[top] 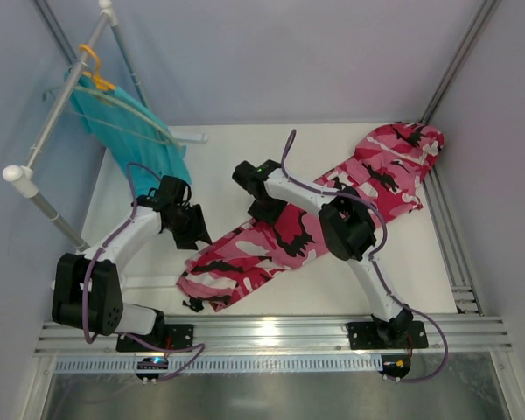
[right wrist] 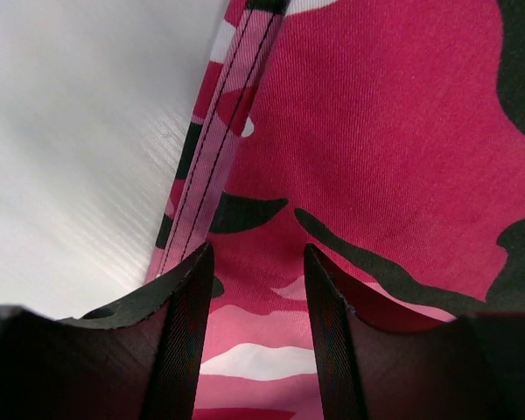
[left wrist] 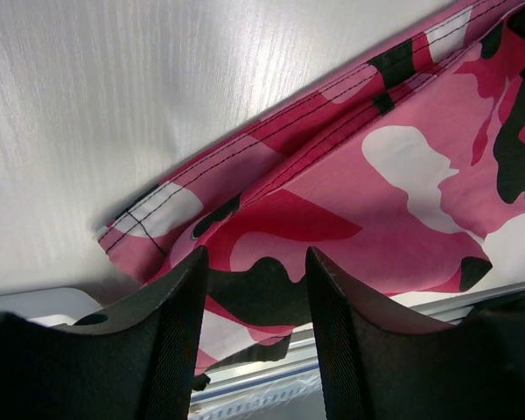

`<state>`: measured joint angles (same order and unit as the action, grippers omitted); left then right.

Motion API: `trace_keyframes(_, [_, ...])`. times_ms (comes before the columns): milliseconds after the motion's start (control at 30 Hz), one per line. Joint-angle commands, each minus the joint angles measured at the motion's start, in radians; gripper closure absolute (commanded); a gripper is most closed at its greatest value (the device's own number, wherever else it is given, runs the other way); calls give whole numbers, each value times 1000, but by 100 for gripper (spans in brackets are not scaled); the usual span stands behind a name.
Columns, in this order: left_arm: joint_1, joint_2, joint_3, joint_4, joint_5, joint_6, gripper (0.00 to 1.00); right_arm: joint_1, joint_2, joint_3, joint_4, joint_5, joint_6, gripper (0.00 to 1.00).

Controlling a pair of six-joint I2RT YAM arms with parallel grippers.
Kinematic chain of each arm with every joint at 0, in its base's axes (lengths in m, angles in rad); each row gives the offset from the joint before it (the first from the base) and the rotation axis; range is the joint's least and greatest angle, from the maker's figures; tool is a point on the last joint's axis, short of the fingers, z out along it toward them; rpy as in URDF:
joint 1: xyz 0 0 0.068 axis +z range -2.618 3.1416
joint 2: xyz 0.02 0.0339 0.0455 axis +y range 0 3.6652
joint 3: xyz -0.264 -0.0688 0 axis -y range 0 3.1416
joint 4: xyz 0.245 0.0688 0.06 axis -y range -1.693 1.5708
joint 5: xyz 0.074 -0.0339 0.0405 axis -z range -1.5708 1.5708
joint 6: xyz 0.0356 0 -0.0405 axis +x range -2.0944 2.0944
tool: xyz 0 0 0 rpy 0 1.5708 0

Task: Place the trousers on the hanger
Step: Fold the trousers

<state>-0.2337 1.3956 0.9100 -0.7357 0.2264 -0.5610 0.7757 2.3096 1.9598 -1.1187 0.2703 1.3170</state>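
**Both pincers part-spread over the trousers, hanger far off on the rack**

Nearest the camera, along the bottom of the overhead frame, a metal rail (top: 271, 337) carries the two arm bases. From there the left arm leans up and toward the centre. The left gripper (top: 191, 229) hangs just left of the lower end of the trousers (top: 280, 245). In its own wrist view the left gripper (left wrist: 255, 262) has its jaws apart at a middling width. Pink, black and white cloth (left wrist: 376, 201) shows through the gap, with a stitched hem running to the upper right. Whether the tips touch the fabric cannot be told. Pale table (left wrist: 157, 87) fills the upper left of that view.

The right arm rises from the lower right, bends over the garment and reaches back toward mid-frame. The right gripper (top: 267, 210) sits over the upper edge of the cloth. Seen from its wrist, the right gripper (right wrist: 258, 258) also stands part-open. A double-stitched seam of the trousers (right wrist: 402, 131) runs above its left finger, and bare table (right wrist: 70, 131) lies at the left.

The trousers lie flat on the table (top: 245, 149), stretched diagonally from lower centre to the upper right.

Farthest off, in the upper left, a white tube rack (top: 45, 127) holds the hanger (top: 144, 114). It hangs beside a teal garment (top: 149, 144) and an orange hanger (top: 94, 66), well apart from the trousers.
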Motion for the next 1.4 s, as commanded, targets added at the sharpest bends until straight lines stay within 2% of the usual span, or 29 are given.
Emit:
trace_keyframes(0, [-4, -30, -8, 36, 24, -8, 51, -1, 2, 39, 19, -3, 25, 52])
trace_keyframes(300, [-4, -23, -14, 38, 36, -7, 51, -3, -18, 19, 63, -26, 8, 52])
trace_keyframes(367, [-4, -27, -13, 35, 47, 1, 51, -1, -35, -4, 83, -65, -42, 58])
trace_keyframes(467, [-3, -30, 7, 3, 4, 16, 50, 13, -102, -129, 242, -185, -302, 59])
trace_keyframes(500, [-3, -32, 13, -2, -11, 18, 50, 28, -137, -251, 375, -212, -426, 59])
trace_keyframes(567, [-4, -26, 33, -11, -18, 19, 50, 43, -266, -397, 520, -291, -505, 56])
trace_keyframes(600, [-3, -15, 38, -13, -19, 19, 50, 46, -312, -538, 650, -305, -554, 55])
trace_keyframes(700, [-3, 8, 38, -27, -55, 38, 50, 56, -481, -714, 865, -349, -627, 54])
trace_keyframes(833, [-4, 52, 36, -39, -26, 56, 50, 94, -572, -785, 881, -339, -800, 53])
trace_keyframes(933, [-6, 77, 41, -40, 20, 87, 50, 100, -593, -799, 881, -359, -841, 51])
trace_keyframes(1000, [-9, 86, 53, -59, 18, 102, 49, 97, -598, -797, 872, -323, -831, 51])
trace_keyframes(1033, [-9, 91, 52, -57, 10, 107, 48, 94, -590, -782, 853, -242, -814, 51])
trace_keyframes(1133, [-9, 120, 50, -44, 7, 108, 46, 66, -511, -658, 716, -178, -705, 52])
trace_keyframes(1233, [-10, 152, 53, -31, 25, 104, 49, 73, -466, -602, 706, -265, -766, 53])
trace_keyframes(1267, [-10, 172, 55, -27, 33, 102, 54, 83, -475, -614, 756, -343, -800, 53])
trace_keyframes(1333, [-10, 192, 67, -21, 54, 104, 66, 128, -547, -699, 818, -341, -884, 50])
trace_keyframes(1367, [-10, 210, 75, -21, 60, 107, 79, 140, -576, -734, 873, -347, -901, 50])
